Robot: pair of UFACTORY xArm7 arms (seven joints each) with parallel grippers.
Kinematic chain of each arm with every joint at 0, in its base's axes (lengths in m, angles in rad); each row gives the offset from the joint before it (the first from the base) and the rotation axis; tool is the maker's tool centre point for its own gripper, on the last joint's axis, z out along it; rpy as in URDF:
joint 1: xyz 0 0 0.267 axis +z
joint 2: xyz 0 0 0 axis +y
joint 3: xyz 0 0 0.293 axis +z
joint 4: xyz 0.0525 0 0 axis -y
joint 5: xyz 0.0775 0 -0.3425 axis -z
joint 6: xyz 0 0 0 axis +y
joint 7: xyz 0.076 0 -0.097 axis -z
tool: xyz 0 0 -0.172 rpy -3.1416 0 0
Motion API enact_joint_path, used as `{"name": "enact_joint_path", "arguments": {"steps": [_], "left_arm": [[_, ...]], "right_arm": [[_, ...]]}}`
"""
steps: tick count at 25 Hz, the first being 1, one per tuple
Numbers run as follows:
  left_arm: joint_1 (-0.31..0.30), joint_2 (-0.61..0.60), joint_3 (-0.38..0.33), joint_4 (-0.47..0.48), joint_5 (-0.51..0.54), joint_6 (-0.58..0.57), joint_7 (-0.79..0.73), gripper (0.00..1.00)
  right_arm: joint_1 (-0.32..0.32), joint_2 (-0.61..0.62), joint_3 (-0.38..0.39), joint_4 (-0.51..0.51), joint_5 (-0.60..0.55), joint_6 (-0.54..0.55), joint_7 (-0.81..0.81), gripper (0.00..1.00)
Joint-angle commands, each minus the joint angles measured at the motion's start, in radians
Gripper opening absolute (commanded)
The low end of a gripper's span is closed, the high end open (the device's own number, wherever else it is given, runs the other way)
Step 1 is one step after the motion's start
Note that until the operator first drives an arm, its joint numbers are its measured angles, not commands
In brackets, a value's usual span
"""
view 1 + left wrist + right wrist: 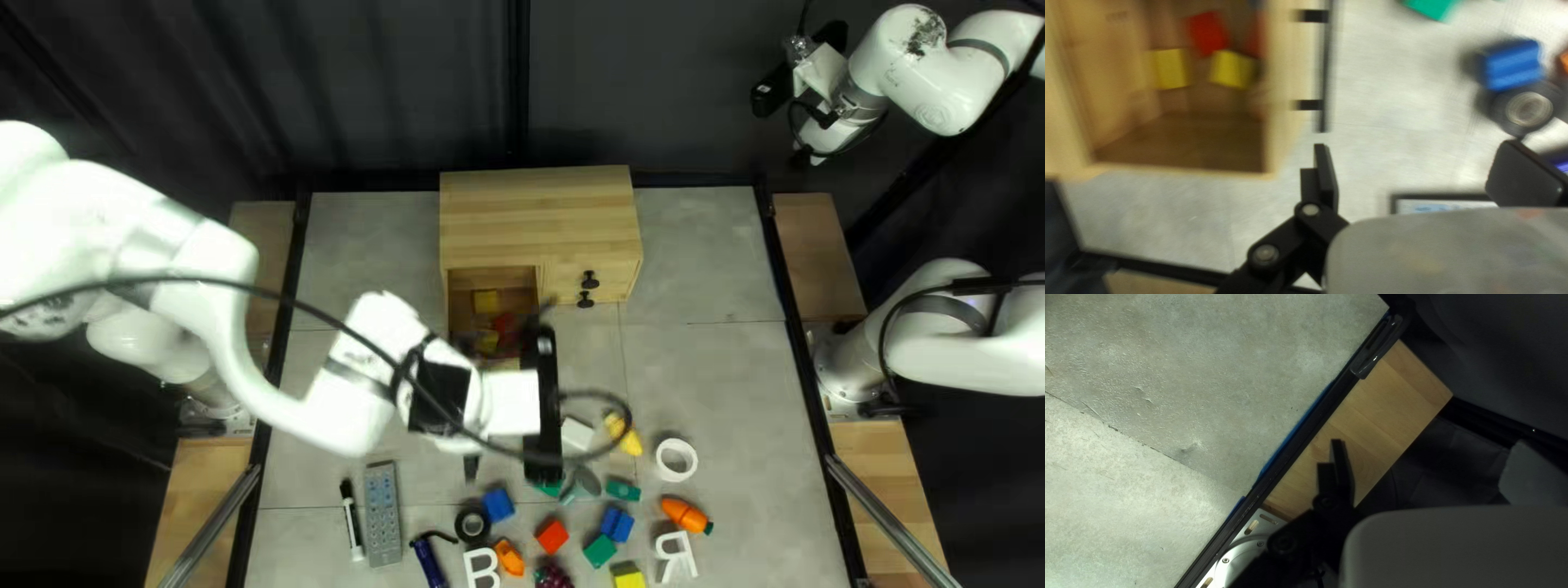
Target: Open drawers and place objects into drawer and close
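Right of cabinet: broad strip of tabletop gives room to pass, out to right rail. Left of cabinet: similarly broad strip, bounded by left rail. In front of cabinet: left arm, open left gripper and looping cable obstruct. Drawer juts from cabinet's left front, handle protruding; two knobs at right front. Farther out from cabinet's front: white block, tape, carrot, narrow gaps between.
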Motion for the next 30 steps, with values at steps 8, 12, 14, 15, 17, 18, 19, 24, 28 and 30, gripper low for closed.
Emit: {"name": "enact_joint_path", "arguments": {"steps": [8,12,14,15,17,18,19,24,28,30], "left_arm": [[-0.065,0.192,0.028,0.105,0.017,-0.069,-0.393,1.00],[-0.079,0.253,0.031,0.154,0.028,-0.059,-0.431,1.00],[-0.078,0.277,0.030,0.166,0.024,-0.067,-0.429,1.00],[-0.076,0.288,0.029,0.170,0.021,-0.073,-0.427,1.00],[-0.075,0.292,0.028,0.167,0.019,-0.082,-0.427,1.00],[-0.075,0.292,0.028,0.163,0.018,-0.086,-0.426,1.00],[-0.074,0.293,0.028,0.160,0.018,-0.093,-0.425,1.00],[-0.064,0.302,0.029,0.135,0.016,-0.145,-0.412,1.00],[-0.063,0.317,0.032,0.138,0.019,-0.157,-0.412,1.00],[-0.066,0.325,0.033,0.144,0.024,-0.157,-0.416,1.00]], "right_arm": [[0.000,0.000,0.000,0.000,0.000,0.000,0.000,1.00],[0.000,0.000,0.000,0.000,0.000,0.000,0.000,1.00],[0.000,0.000,0.000,0.000,0.000,0.000,0.000,1.00],[0.000,0.000,0.000,0.000,0.000,0.000,0.000,1.00],[0.000,0.000,0.000,0.000,0.000,0.000,0.000,1.00],[0.000,0.000,0.000,0.000,0.000,0.000,0.000,1.00],[0.000,0.000,0.000,0.000,0.000,0.000,0.000,1.00],[0.000,0.000,0.000,0.000,0.000,0.000,0.000,1.00],[0.000,0.000,0.000,0.000,0.000,0.000,0.000,1.00],[0.000,0.000,0.000,0.000,0.000,0.000,0.000,1.00]]}}
